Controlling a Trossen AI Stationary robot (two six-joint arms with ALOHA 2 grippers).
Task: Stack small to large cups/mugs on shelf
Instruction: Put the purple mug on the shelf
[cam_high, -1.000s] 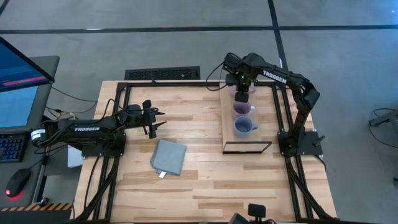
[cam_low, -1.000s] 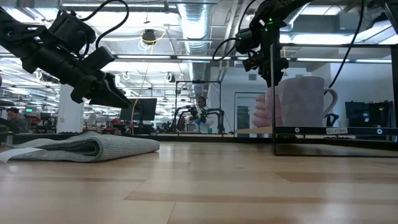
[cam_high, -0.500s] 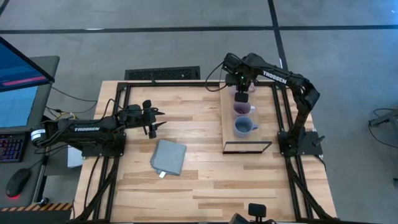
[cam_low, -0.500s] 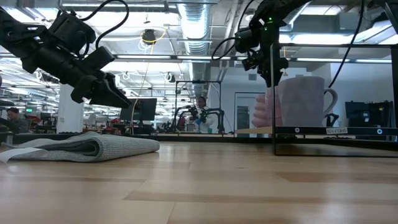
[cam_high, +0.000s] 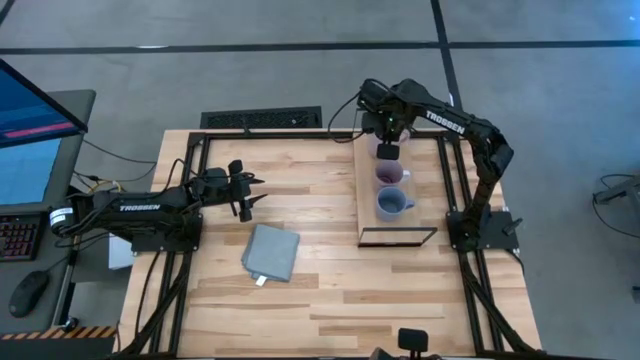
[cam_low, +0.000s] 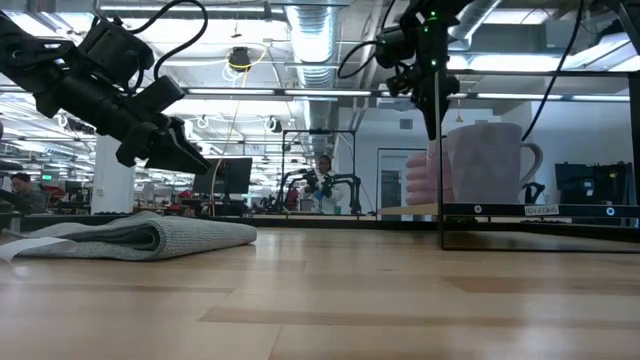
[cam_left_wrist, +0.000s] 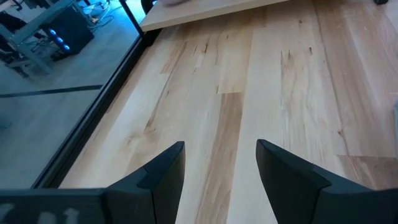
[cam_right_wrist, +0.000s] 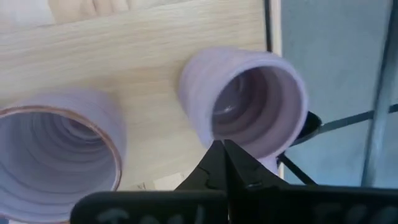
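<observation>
A: Mugs: you've got three small handled ceramic ones in a row on the narrow pale wood shelf (cam_high: 366, 205) with the thin black wire frame, at the table's (cam_high: 330, 290) right side. The blue-grey mug (cam_high: 392, 204) sits nearest the shelf's front end, the mid lavender mug (cam_high: 389, 175) just behind it, and the smallest lavender mug (cam_high: 387, 151) at the far end.

B: Right gripper?

A: Your right gripper (cam_high: 386, 133) hangs over the smallest lavender mug at the shelf's far end. In the right wrist view its fingers are pressed together, tips just above that mug's rim, nothing between them. All mugs stand upright, mouths up.

B: Any nested?

A: No. They stand side by side; in the wrist view the two lavender ones are close but apart.

B: Left side?

A: Your left gripper (cam_high: 249, 190) waits above bare wood at the table's left half, fingers spread, holding nothing. A folded grey cloth (cam_high: 271, 252) lies flat near the table's middle, in front of that gripper and well apart from the shelf.
</observation>
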